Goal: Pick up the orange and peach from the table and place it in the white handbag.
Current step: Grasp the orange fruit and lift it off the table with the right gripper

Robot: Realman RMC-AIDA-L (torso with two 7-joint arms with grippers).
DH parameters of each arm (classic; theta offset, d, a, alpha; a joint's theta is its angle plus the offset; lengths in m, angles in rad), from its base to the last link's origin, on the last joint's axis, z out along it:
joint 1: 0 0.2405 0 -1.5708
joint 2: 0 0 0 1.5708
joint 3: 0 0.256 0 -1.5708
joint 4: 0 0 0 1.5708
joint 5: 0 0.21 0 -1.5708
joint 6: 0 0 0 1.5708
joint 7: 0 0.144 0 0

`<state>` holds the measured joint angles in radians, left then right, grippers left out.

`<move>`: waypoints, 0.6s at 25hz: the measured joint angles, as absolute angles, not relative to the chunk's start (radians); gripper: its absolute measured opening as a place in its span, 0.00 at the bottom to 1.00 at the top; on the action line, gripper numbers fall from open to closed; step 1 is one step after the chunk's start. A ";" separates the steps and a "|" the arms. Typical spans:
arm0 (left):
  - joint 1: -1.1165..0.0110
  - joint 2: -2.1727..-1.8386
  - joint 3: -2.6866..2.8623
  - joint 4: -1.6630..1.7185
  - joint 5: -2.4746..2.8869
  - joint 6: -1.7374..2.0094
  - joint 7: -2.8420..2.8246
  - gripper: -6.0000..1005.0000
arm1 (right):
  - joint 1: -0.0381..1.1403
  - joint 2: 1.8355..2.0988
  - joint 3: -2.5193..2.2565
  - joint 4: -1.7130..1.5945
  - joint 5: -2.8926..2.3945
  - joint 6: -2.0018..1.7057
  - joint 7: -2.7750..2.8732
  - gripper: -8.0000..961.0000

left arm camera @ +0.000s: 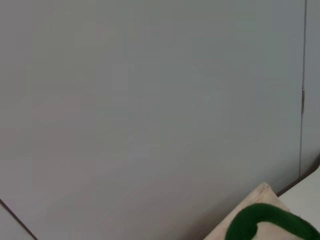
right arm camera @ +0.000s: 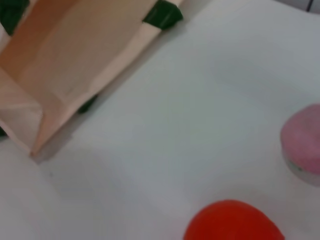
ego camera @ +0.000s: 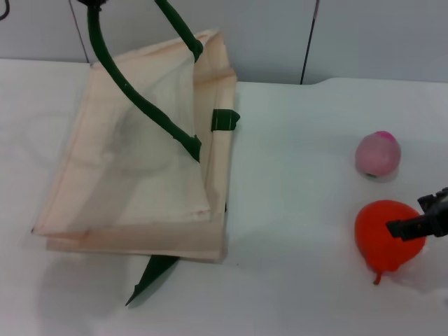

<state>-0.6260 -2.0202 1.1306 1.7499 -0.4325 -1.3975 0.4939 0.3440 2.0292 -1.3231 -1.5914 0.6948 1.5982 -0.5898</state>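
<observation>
The orange lies on the white table at the right front; it also shows in the right wrist view. The pale pink peach sits just behind it, and shows in the right wrist view. My right gripper reaches in from the right edge, open, with one dark finger over the orange. The white handbag lies on the left with its mouth held open. My left gripper, at the top edge, holds one green handle up.
A second green handle lies flat in front of the bag. A green strap tab sticks out on the bag's right side. Bare table lies between the bag and the fruit. A grey wall stands behind.
</observation>
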 joint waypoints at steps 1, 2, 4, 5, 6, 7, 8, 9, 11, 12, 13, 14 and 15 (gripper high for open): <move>-0.626 -2.020 1.130 1.749 -0.433 -1.398 0.494 0.12 | 0.350 2.029 -1.323 -1.585 0.680 1.600 -0.591 0.85; -0.626 -2.020 1.130 1.749 -0.432 -1.398 0.494 0.12 | 0.355 2.029 -1.323 -1.577 0.664 1.603 -0.591 0.85; -0.627 -2.020 1.130 1.747 -0.432 -1.398 0.494 0.12 | 0.365 2.031 -1.324 -1.564 0.642 1.606 -0.591 0.85; -0.627 -2.020 1.130 1.747 -0.432 -1.398 0.494 0.12 | 0.370 2.031 -1.325 -1.557 0.633 1.607 -0.591 0.85; -0.627 -2.020 1.130 1.746 -0.432 -1.398 0.494 0.12 | 0.375 2.031 -1.325 -1.553 0.629 1.607 -0.591 0.85; -0.628 -2.020 1.130 1.746 -0.432 -1.397 0.494 0.12 | 0.378 2.031 -1.325 -1.550 0.626 1.608 -0.590 0.85; -0.628 -2.020 1.130 1.746 -0.432 -1.397 0.494 0.12 | 0.381 2.031 -1.326 -1.550 0.626 1.608 -0.590 0.85; -0.628 -2.020 1.130 1.745 -0.433 -1.396 0.494 0.12 | 0.383 2.031 -1.327 -1.549 0.626 1.609 -0.589 0.86; -0.628 -2.020 1.130 1.745 -0.433 -1.395 0.494 0.12 | 0.385 2.031 -1.330 -1.548 0.625 1.611 -0.586 0.90; -0.628 -2.020 1.130 1.745 -0.433 -1.394 0.494 0.12 | 0.386 2.031 -1.331 -1.548 0.625 1.612 -0.585 0.90; -0.628 -2.020 1.130 1.745 -0.433 -1.394 0.494 0.12 | 0.388 2.031 -1.331 -1.547 0.624 1.614 -0.584 0.91; -0.628 -2.020 1.130 1.745 -0.433 -1.393 0.494 0.12 | 0.391 2.031 -1.331 -1.546 0.624 1.617 -0.583 0.91; -0.628 -2.020 1.129 1.745 -0.433 -1.393 0.494 0.12 | 0.394 2.031 -1.331 -1.543 0.623 1.619 -0.582 0.91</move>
<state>-0.6276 -2.0202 1.1291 1.7446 -0.4325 -1.3934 0.4939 0.3936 2.0309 -1.3307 -1.5431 0.6234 1.6193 -0.5818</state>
